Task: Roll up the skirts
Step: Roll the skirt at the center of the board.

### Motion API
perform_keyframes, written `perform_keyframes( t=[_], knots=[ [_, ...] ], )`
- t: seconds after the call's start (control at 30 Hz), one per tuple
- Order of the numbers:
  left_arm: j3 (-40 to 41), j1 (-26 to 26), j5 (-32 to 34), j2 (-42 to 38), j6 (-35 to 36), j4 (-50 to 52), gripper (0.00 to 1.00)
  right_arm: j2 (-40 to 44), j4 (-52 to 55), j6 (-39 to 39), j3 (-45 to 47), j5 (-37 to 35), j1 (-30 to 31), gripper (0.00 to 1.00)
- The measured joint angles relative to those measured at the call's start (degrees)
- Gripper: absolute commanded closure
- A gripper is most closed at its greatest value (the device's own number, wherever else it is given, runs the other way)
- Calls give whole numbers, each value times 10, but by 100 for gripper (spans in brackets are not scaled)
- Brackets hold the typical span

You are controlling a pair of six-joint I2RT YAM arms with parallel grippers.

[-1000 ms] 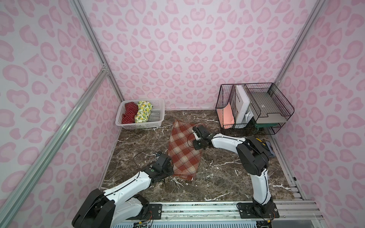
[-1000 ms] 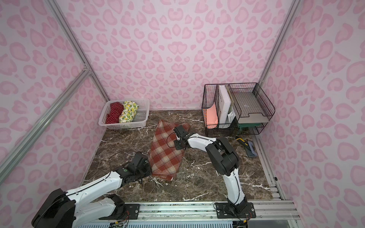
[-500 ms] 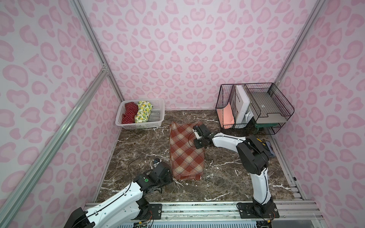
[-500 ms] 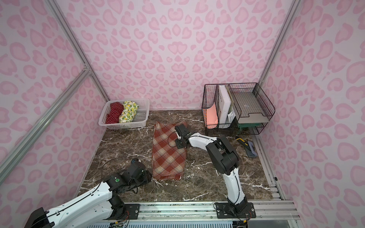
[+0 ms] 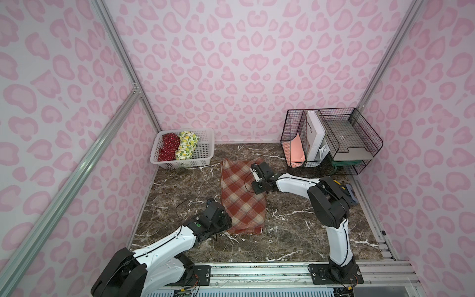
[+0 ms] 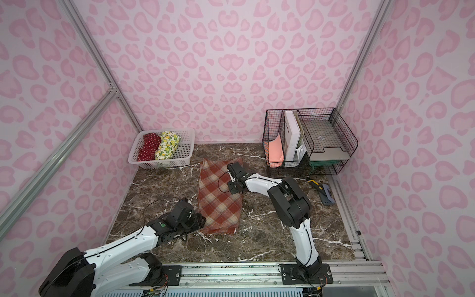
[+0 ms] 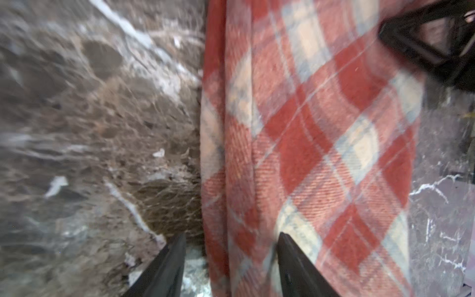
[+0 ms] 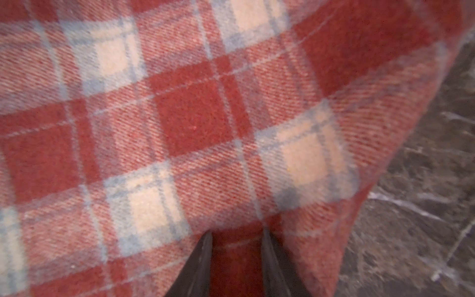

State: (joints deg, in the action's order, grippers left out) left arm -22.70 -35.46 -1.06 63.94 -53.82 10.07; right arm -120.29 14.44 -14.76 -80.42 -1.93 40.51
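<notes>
1. Pink spotted walls close in a dark marble table (image 5: 295, 223), and we see it in both top views.
2. At the far left corner stands a white plastic basket (image 5: 205, 133). In it the red dotted skirt (image 5: 168, 146) and the lemon skirt (image 5: 187, 145) lie side by side as bundles, touching each other.
3. Nearer to us, the left gripper (image 7: 231, 237) sits low at the near left edge of the plaid skirt (image 5: 240, 198). In the left wrist view we see its fingers (image 7: 167, 267) standing well apart. One is over bare marble and the other over the cloth, with the skirt's long edge running between them. They grip nothing.
4. We see the plaid skirt lying flat in the middle of the table as a long strip, not rolled. Its far end is near the basket, and at its near end a lower layer peeks out.
5. The right gripper (image 8: 237, 235) is on the far right part of that skirt. We find its fingers drawn to a narrow gap with red plaid cloth filling it, so it has hold of the skirt.
6. At the far right stands a black wire rack (image 5: 365, 128). It holds a pink folder (image 5: 297, 151) and a white box (image 5: 314, 136), both upright.
7. Just in front of the rack, by the right rail, lie a yellow and black tool (image 6: 314, 183) and a blue-grey tool (image 6: 325, 192).
</notes>
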Motion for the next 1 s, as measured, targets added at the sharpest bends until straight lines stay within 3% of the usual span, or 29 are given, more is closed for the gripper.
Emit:
perform_keyframes(
  t=[0.2,0.4,0.6,0.8,1.0],
  knots=[
    [-33,11,-52,77,-4,-35,41,5,-7,0,6,-1,1,62],
    [-27,11,-110,103,-16,-75,44,10,-9,0,14,0,2,62],
    [-32,7,-139,99,-16,-55,49,9,-9,0,13,0,2,62],
    [-41,-3,-152,64,-16,30,43,5,-5,0,8,-2,3,62],
    [-12,-9,-157,16,-32,67,44,3,-4,0,5,-5,6,62]
  ],
)
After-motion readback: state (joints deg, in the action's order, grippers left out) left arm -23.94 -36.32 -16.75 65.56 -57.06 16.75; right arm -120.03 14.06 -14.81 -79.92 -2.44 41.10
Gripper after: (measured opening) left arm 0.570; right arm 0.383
